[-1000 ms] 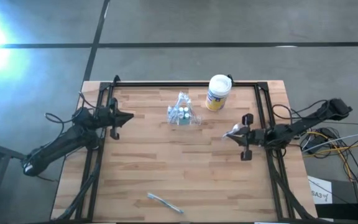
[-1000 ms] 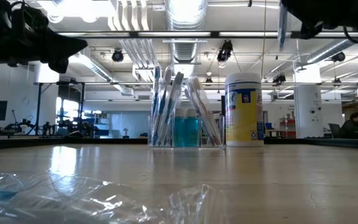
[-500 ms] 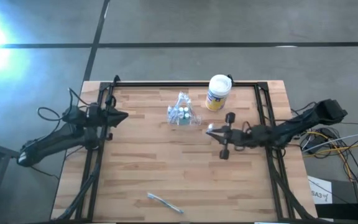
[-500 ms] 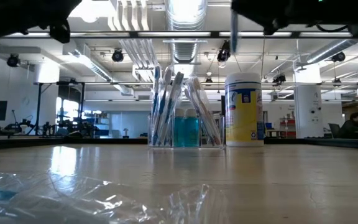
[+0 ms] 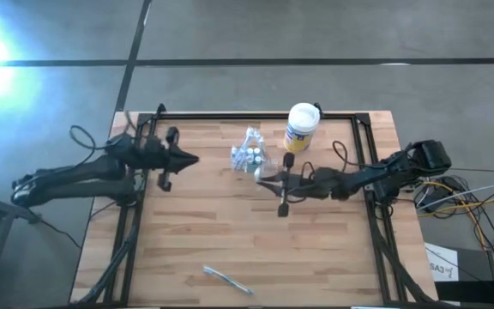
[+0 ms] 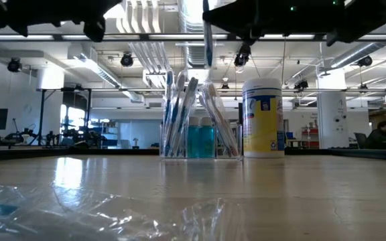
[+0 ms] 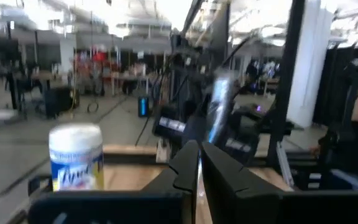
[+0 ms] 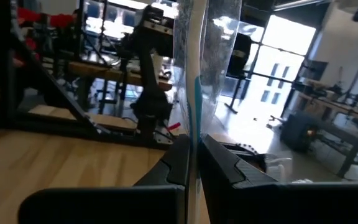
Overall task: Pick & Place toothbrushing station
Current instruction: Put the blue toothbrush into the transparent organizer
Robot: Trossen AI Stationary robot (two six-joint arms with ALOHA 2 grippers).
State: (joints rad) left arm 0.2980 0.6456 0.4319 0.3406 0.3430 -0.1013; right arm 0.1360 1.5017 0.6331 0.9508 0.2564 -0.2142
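Note:
The toothbrushing station (image 5: 249, 157), a small clear holder with brushes and blue bottles, stands on its base at the table's far middle; the low view shows it upright (image 6: 200, 127). My right gripper (image 5: 262, 178) hovers just right of and nearer than it, shut on a toothbrush in a clear wrapper (image 8: 197, 93). My left gripper (image 5: 194, 159) is shut with nothing in it, raised over the table's left part and pointing toward the station. My right gripper pinches the wrapped toothbrush (image 8: 195, 134) between its two fingers, wrapper and brush together. The fingers lie level, coming from the table's right, across the brush. The brush stands upright, its lower end (image 6: 208, 50) hanging clear of the table.
A white-lidded round canister with a yellow label (image 5: 301, 127) stands right of the station, near the far edge. Another wrapped item (image 5: 227, 280) lies by the near edge; crumpled clear plastic (image 6: 79, 214) fills the low view's foreground. A black frame (image 5: 256, 116) rims the table.
My right gripper has travelled level toward the table's left with the wrapped toothbrush, from the right rail to beside the station. My left gripper has risen and swung out from the left rail toward the table's middle. Both stayed shut.

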